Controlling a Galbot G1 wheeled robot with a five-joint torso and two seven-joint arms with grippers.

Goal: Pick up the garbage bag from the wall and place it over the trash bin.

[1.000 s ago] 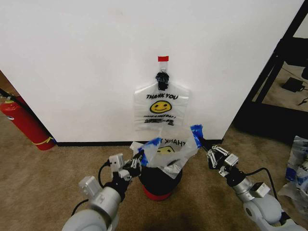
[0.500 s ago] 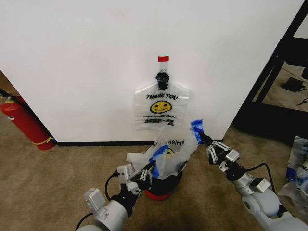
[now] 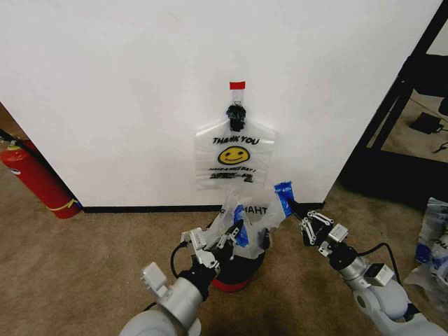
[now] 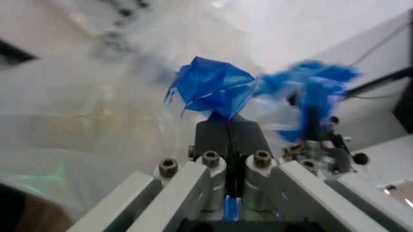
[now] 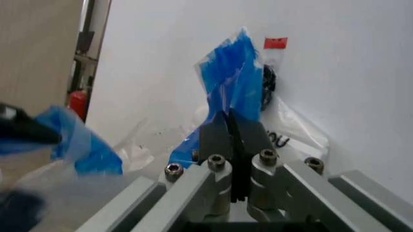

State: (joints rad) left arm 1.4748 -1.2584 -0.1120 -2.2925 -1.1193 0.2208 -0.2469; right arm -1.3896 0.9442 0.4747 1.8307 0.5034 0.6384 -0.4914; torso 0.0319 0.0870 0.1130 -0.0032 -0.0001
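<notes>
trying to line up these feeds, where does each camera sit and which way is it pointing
Head view: on the robot's head, looking forward and down at the wall and the trash bin; both arms show, left gripper and right gripper holding the garbage bag.
Left wrist view: on the left wrist, looking along the shut left gripper into the bag.
Right wrist view: on the right wrist, looking along the shut right gripper toward the wall.
Shared: all three show the bag's blue patches.
</notes>
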